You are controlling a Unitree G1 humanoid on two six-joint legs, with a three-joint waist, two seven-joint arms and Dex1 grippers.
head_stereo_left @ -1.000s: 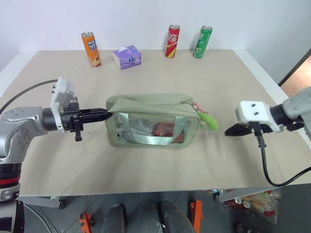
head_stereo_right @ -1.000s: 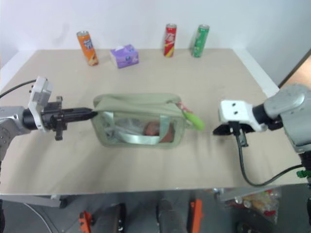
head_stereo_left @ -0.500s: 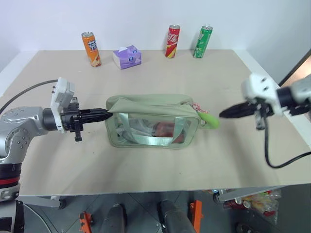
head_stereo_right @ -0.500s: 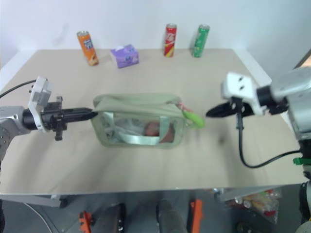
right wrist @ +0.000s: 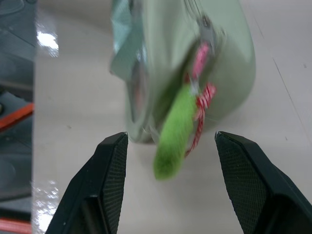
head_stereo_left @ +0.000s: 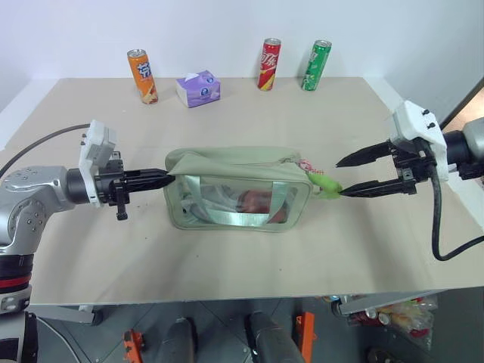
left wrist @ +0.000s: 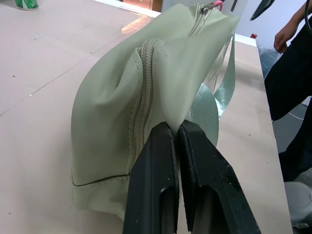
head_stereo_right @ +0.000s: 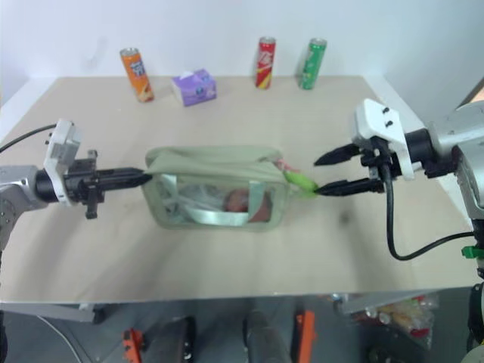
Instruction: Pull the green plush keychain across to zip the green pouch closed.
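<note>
The green pouch is seen lying in the middle of the table. Its zipper is closed all the way along the top. The green plush keychain hangs at the pouch's 3 o'clock end, on a pink clasp fixed to the zipper pull.

The pouch's 9 o'clock end is pinched by the left gripper. Its two black fingers are pressed tight together on a fold of the pouch's cloth.

The right gripper is held just past the keychain, at 3 o'clock from it. Its jaws are spread wide apart and nothing is held in them. The keychain is seen in the gap between the two fingers, not touched by them.

Four things are lined up at 12 o'clock on the table: an orange can, a purple tissue pack, a red can and a green can.
</note>
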